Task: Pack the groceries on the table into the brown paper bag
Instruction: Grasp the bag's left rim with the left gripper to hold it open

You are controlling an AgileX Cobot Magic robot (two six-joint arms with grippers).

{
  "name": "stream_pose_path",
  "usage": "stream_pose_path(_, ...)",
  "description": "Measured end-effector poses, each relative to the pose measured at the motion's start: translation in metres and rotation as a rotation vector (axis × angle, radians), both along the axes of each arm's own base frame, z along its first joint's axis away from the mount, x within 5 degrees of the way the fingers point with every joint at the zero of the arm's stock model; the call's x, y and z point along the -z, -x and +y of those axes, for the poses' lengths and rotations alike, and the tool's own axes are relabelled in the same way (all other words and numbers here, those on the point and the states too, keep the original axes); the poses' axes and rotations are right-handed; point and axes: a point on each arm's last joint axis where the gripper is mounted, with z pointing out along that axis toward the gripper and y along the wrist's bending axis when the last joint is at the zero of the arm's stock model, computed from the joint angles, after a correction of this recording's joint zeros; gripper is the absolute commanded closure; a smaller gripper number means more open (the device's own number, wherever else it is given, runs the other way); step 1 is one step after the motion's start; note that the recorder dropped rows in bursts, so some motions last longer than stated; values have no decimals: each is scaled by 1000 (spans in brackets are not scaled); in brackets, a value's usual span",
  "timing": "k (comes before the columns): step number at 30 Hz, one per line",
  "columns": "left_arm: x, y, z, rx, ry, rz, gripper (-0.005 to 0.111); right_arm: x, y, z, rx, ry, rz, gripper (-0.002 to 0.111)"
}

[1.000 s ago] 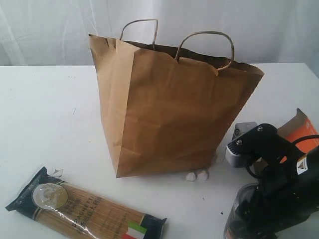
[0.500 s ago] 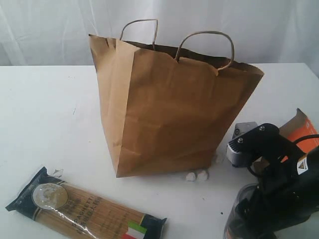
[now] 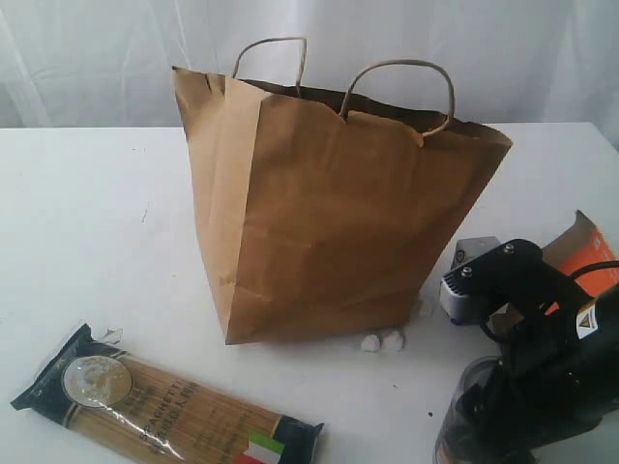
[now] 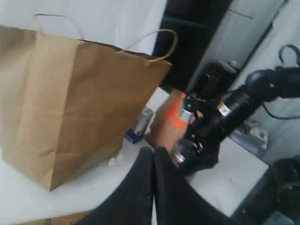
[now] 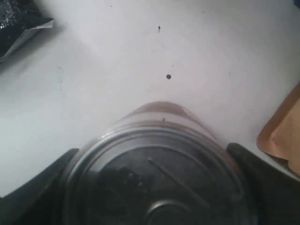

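The brown paper bag (image 3: pixel 329 213) stands open and upright mid-table, also seen in the left wrist view (image 4: pixel 61 98). The spaghetti pack (image 3: pixel 164 406) lies flat in front of it on the left. My right gripper (image 5: pixel 157 164) is low at the front right, its fingers (image 5: pixel 251 161) on either side of the metal-lidded clear jar (image 5: pixel 154 173), which stands on the table (image 3: pixel 453 420). The silver tin can (image 3: pixel 471 261) and the brown pouch with orange label (image 3: pixel 585 246) lie behind that arm. My left gripper (image 4: pixel 153 157) is shut on nothing, held above the table.
Two small white lumps (image 3: pixel 382 340) lie at the bag's front right corner. The white table (image 3: pixel 87 222) stretches wide to the left of the bag. A white curtain hangs behind. The right arm (image 4: pixel 234 105) crosses in front of the pouch (image 4: pixel 168 122).
The right arm's wrist has stayed still over the jar. The bag, spaghetti, can and pouch have not moved.
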Motion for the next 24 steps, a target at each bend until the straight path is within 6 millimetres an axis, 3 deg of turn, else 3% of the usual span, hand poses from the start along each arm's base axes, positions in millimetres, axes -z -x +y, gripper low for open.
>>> stream_pose_path(3, -23, -13, -18, 170, -227, 34, 100, 0, 0, 0, 2, -1, 1, 46)
stream_pose_path(5, -32, -31, -30, 235, -326, 56, 80, 0, 0, 0, 5, -2, -3, 46)
stream_pose_path(7, -39, -56, -43, 268, -402, 44, 51, 0, -1, 0, 6, -5, -9, 46)
stream_pose_path(9, -45, -83, -56, 274, -446, -23, 37, 0, -1, 1, 9, -9, -11, 46)
stream_pose_path(13, -51, -138, -91, 365, -489, -195, 37, -1, -1, 1, 11, -12, -11, 46)
stream_pose_path(16, -44, -171, -109, 406, -542, -213, 37, -1, -1, 1, 12, -14, -10, 46)
stream_pose_path(24, -51, -224, -136, 438, -635, -393, 37, -1, -1, 2, 20, -26, -6, 52)
